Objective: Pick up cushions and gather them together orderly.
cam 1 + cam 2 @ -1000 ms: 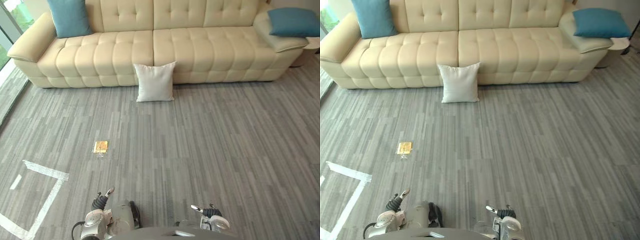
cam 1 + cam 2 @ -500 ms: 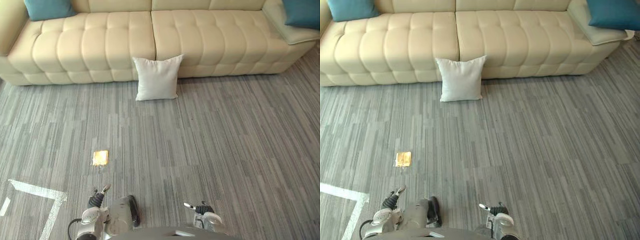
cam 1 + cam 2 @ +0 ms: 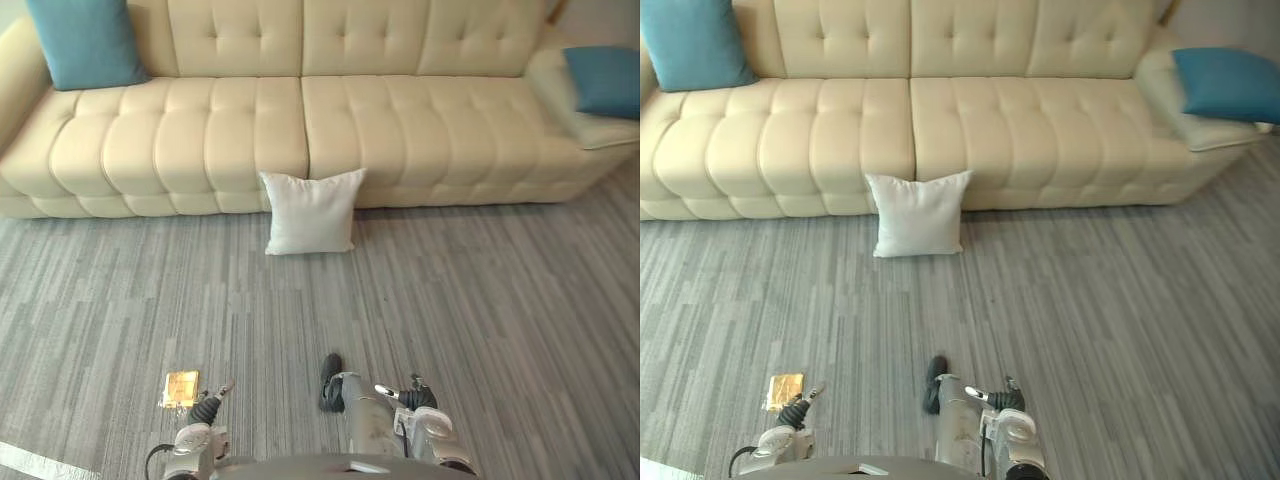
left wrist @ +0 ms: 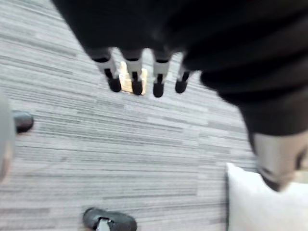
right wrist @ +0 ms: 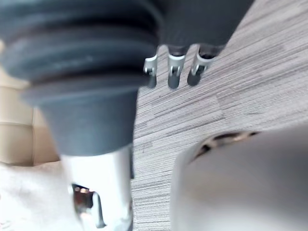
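Task barely begun, by my reading: no cushion gathered, none in either hand. White cushion (image 3: 311, 211) stands on the floor (image 3: 490, 300) at frame centre, leaning on the sofa (image 3: 420, 130) front. One teal cushion (image 3: 85, 42) is upper left, propped vs the backrest. 2nd teal cushion (image 3: 605, 80) is upper right, lying on the sofa arm. All 3 well apart.

Left hand (image 4: 134, 72) is at bottom left, fingers straight & hanging, empty. Right hand (image 5: 173, 71) is at bottom, right of centre, fingers relaxed, nothing in them. Both well short of the white cushion. Small gold square (image 3: 181, 388) lies on the floor near the left hand.

Left to do, prob.: reach the white one, lift it, then bring all 3 together neatly.
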`<state>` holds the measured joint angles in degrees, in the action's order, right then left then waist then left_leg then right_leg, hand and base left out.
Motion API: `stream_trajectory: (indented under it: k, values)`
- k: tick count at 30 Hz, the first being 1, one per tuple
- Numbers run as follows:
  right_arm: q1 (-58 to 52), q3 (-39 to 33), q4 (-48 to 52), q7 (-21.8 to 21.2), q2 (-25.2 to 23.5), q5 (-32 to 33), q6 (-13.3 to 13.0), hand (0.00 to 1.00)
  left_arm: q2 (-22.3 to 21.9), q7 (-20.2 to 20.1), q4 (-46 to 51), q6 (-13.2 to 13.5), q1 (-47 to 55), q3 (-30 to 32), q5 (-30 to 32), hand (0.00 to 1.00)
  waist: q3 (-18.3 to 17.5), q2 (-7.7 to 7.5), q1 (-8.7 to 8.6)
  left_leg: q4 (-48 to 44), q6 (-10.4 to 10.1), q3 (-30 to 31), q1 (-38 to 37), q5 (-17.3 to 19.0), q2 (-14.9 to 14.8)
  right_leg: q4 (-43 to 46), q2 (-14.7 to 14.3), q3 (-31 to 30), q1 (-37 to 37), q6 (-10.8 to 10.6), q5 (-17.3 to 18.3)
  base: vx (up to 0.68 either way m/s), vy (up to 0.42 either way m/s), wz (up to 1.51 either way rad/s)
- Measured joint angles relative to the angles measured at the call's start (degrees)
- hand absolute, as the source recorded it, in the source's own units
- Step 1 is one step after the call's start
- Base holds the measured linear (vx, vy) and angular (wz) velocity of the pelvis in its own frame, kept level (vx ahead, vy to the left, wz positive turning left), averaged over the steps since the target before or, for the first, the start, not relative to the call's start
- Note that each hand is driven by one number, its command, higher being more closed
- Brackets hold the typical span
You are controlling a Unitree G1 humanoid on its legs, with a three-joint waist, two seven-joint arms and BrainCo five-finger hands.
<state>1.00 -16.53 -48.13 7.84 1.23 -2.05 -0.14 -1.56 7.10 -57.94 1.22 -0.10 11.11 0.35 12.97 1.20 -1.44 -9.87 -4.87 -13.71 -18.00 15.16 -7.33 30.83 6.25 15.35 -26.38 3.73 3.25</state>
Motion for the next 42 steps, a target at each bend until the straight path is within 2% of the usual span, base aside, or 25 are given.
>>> stream_trajectory:
  k: [3, 4, 5, 6, 8, 10, 12, 15, 16, 17, 18, 19, 21, 22, 26, 28, 29, 31, 32, 34, 36, 38, 40, 41, 42]
  values:
    - [0.07, 0.37, 0.01, -0.14, -0.26, -0.08, 0.11, 0.00, -1.56, -0.08, 0.11, 0.01, -0.45, 0.03, 0.01, 0.00, -0.07, 1.21, -0.78, -7.35, -0.39, 3.13, 0.77, -4.13, -2.69, 2.27, -0.69, 2.11, 3.39, 0.38, 5.96, 0.47, -0.232, 0.26]
    - [-0.30, 0.69, 0.00, -0.12, -0.46, -0.20, 0.41, 0.00, -2.15, -0.16, 1.00, 0.01, -0.56, 0.09, 0.00, 0.00, -0.01, 1.26, -0.88, -21.21, -0.85, 6.30, 6.36, -8.88, -5.04, 0.59, -1.81, 3.43, 7.39, 0.39, 7.82, 0.49, -0.240, 0.30]
    - [-0.56, 0.73, 0.03, -0.10, -0.49, -0.22, 0.44, 0.00, -2.36, -0.20, 1.40, 0.01, -0.46, 0.22, -0.01, 0.00, 0.02, 1.36, -0.60, -27.12, -1.34, 7.43, 9.20, -12.66, -5.97, -0.51, -2.28, 3.63, 9.17, 0.63, 8.28, 0.43, -0.176, 0.16]
    - [-0.83, 0.81, 0.04, 0.01, -0.59, -0.11, 0.41, 0.00, -2.45, -0.28, 2.39, 0.02, -0.32, 0.37, -0.05, 0.00, -0.09, 1.63, -0.11, -37.76, -1.90, 7.99, 13.84, -12.72, -8.08, -2.38, -3.37, 3.68, 11.78, 0.88, 8.81, 0.27, -0.073, -0.08]
    - [-1.17, 1.67, 0.00, 0.24, -0.74, -0.07, 0.43, 0.00, -2.49, -0.31, 3.60, 0.02, -0.23, 1.69, -0.14, 0.00, 0.00, 1.71, 0.38, -47.70, -1.44, 5.70, 19.13, -11.70, -10.54, -4.94, -4.72, 2.96, 15.93, 1.58, 9.89, 0.31, -0.056, -0.27]
    - [-1.82, 2.39, 0.00, 0.26, -0.72, -0.07, 0.44, 0.00, -2.46, -0.27, 4.62, 0.03, -0.02, 2.66, -0.18, 0.00, 0.09, 1.61, 0.98, -50.74, -0.47, 2.44, 22.98, -8.57, -11.67, -7.20, -5.07, 1.64, 20.32, 0.96, 10.69, 0.37, 0.020, -0.38]
    - [-2.61, 2.39, 0.01, 0.29, -0.58, -0.02, 0.49, 0.00, -2.33, -0.28, 5.85, 0.12, 0.51, 2.69, -0.25, 0.00, -0.06, 1.73, 1.78, -45.90, 0.61, -1.65, 29.37, -3.13, -11.25, -12.01, -4.50, -0.16, 26.78, -1.07, 11.06, 0.49, 0.191, -0.31]
    - [-3.10, 2.21, -0.04, 0.32, -0.66, 0.05, 0.53, 0.00, -2.34, -0.30, 7.02, 0.23, 0.46, 2.84, -0.24, 0.00, 0.07, 1.11, 2.73, -28.80, 1.82, -4.52, 33.36, -1.02, -7.34, -14.23, -0.50, -0.54, 32.03, -5.34, 11.98, 0.43, 0.280, 0.00]
    - [-3.27, 2.16, -0.07, 0.31, -0.66, 0.05, 0.54, 0.00, -2.40, -0.29, 7.20, 0.30, 0.45, 2.82, -0.24, 0.00, 0.09, 1.02, 3.00, -24.94, 1.62, -4.51, 33.51, -1.65, -6.33, -14.35, 0.29, -0.63, 32.78, -6.04, 12.39, 0.33, 0.242, 0.02]
    - [-3.66, 2.12, -0.03, 0.33, -0.52, 0.04, 0.51, 0.00, -2.57, -0.28, 7.20, 0.64, 0.61, 2.84, -0.24, 0.00, -0.03, 1.23, 3.26, -15.50, 1.67, -3.52, 33.67, -5.21, -4.57, -14.45, 1.42, -0.77, 34.41, -8.24, 13.70, 0.32, 0.261, -0.07]
    - [-3.73, 2.36, -0.28, 0.37, -0.59, 0.05, 0.62, 0.00, -2.86, -0.29, 7.21, 0.92, 0.78, 3.07, -0.30, 0.00, -0.40, 1.23, 3.75, -13.38, 3.56, -3.07, 32.53, -12.03, -3.16, -14.42, 1.92, -1.83, 35.41, -9.96, 14.71, 0.41, 0.308, 0.03]
    - [-4.09, 3.34, -0.41, 0.37, -1.57, 0.10, 1.01, 0.00, -1.79, -0.09, 7.14, 1.12, 0.68, 3.98, -0.29, 0.00, -1.30, -1.02, 3.37, -12.76, 3.98, -4.36, 31.78, -11.38, -1.19, -16.09, 3.54, -3.43, 35.93, -8.78, 14.07, 0.48, 0.336, 0.00]
    - [-3.60, 4.68, -0.21, 0.26, -3.24, 0.09, 1.00, 0.00, -0.92, 0.07, 7.10, 1.17, 0.79, 5.11, -0.44, 0.00, -1.83, -2.50, 3.96, -15.05, 4.68, -4.89, 32.49, -9.14, -1.07, -19.15, 3.31, -5.40, 36.50, -7.18, 11.15, 0.45, 0.263, -0.13]
    - [-2.82, 5.02, -0.76, 0.18, -4.61, 0.04, 1.07, 0.00, 0.36, 0.04, 6.42, 1.04, 0.79, 5.30, -0.45, 0.00, -2.31, -3.31, 4.60, -19.39, 6.72, -5.21, 32.83, -7.22, -1.57, -21.70, 3.49, -8.09, 38.15, -7.14, 7.46, 0.34, 0.186, -0.32]
    - [-3.05, 4.51, -1.04, 0.14, -4.62, -0.17, 1.00, 0.00, 0.87, 0.04, 4.93, 0.97, 2.76, 6.52, -0.81, 0.00, -3.73, -3.28, 5.17, -21.59, 6.62, -5.18, 30.33, -5.84, -0.86, -19.95, 5.12, -13.16, 37.69, -8.02, 3.52, 0.22, 0.119, -0.62]
    - [-3.17, 4.45, -2.23, -0.18, -3.79, -0.50, 1.19, 0.00, 0.81, -0.05, 3.15, 0.49, 3.15, 5.77, -0.86, 0.00, -5.07, -2.30, 4.80, -16.59, 5.63, -5.19, 26.23, -3.17, 0.22, -8.94, 5.94, -15.74, 31.70, -8.51, 3.76, 0.23, 0.124, -0.65]
    - [-3.18, 4.54, -2.35, -0.24, -3.62, -0.64, 1.03, 0.00, 1.01, -0.03, 3.15, 0.48, 3.27, 4.96, -0.86, 0.00, -5.14, -2.58, 4.58, -15.30, 5.62, -5.27, 25.36, -3.05, 0.89, -5.21, 6.50, -16.33, 29.67, -8.71, 3.84, 0.17, 0.062, -0.28]
    - [-3.09, 4.66, -2.29, -0.31, -3.44, -0.63, 1.01, 0.00, 1.57, -0.17, 3.03, 0.41, 3.23, 3.31, -0.85, 0.00, -5.01, -2.94, 3.96, -12.43, 5.43, -5.34, 22.73, -1.08, 2.32, 5.19, 7.95, -16.43, 24.73, -11.27, 1.99, 0.10, 0.028, -0.12]
    - [-3.02, 4.68, -2.21, -0.33, -3.00, -0.63, 0.96, 0.00, 1.74, -0.17, 2.93, 0.37, 3.28, 3.39, -0.88, 0.00, -4.65, -3.38, 3.83, -11.71, 5.59, -5.34, 20.77, 0.04, 3.04, 11.94, 9.14, -16.23, 21.95, -11.38, -0.82, 0.13, 0.039, -0.15]
    - [-3.07, 5.11, -2.27, -0.37, -2.81, -0.64, 0.40, 0.00, 2.18, -0.01, 2.81, 0.06, 3.73, 3.43, -1.42, 0.00, -4.63, -3.13, 3.32, -10.94, 6.03, -5.27, 16.98, 1.44, 3.03, 20.22, 9.75, -14.23, 18.41, -10.25, 5.78, 0.16, 0.005, 0.00]
    - [-3.03, 7.04, -2.30, -0.44, -2.64, -0.66, 0.29, 0.00, 2.26, -0.04, 2.08, 0.04, 4.14, 3.41, -1.40, 0.00, -4.70, -3.40, 2.95, -8.78, 5.07, -5.12, 13.89, 0.90, 2.23, 16.95, 8.87, -7.51, 15.83, -8.66, 11.91, 0.14, -0.074, 0.19]
    - [-2.89, 7.02, -2.24, -0.81, -2.73, -0.66, 0.28, 0.00, 2.23, -0.03, 1.73, 0.04, 4.20, 3.46, -1.40, 0.00, -4.77, -3.24, 2.76, -7.64, 3.92, -5.07, 12.82, 0.62, 1.31, 8.39, 7.06, -4.65, 13.76, -8.13, 12.29, 0.18, -0.149, 0.07]
    - [-2.84, 6.91, -2.26, -1.31, -2.79, -0.66, 0.33, 0.00, 2.34, -0.07, 1.27, 0.05, 4.20, 3.54, -1.40, 0.00, -4.86, -3.53, 2.85, -8.06, 1.80, -4.96, 11.71, 1.39, 0.41, -4.56, 5.15, -3.42, 13.16, -6.78, 6.96, 0.25, -0.202, 0.01]
    - [-2.63, 6.89, -2.30, -1.39, -2.40, -0.67, 0.36, 0.00, 1.95, -0.05, 0.41, -0.12, 3.63, 3.57, -1.32, 0.00, -4.97, -2.79, 2.37, -9.12, 0.39, -3.77, 11.05, 2.15, -0.82, -6.62, 3.29, -2.93, 14.82, -7.07, 1.30, 0.26, -0.213, -0.07]
    - [-2.48, 6.87, -2.27, -1.38, -1.74, -0.67, 0.34, 0.00, 1.32, -0.10, 0.14, -0.08, 3.67, 3.77, -1.28, 0.00, -5.06, -1.17, 2.22, -8.76, -0.20, -3.55, 11.03, 1.78, -2.50, -7.05, 1.93, -2.05, 15.35, -6.38, 0.89, 0.25, -0.246, -0.09]
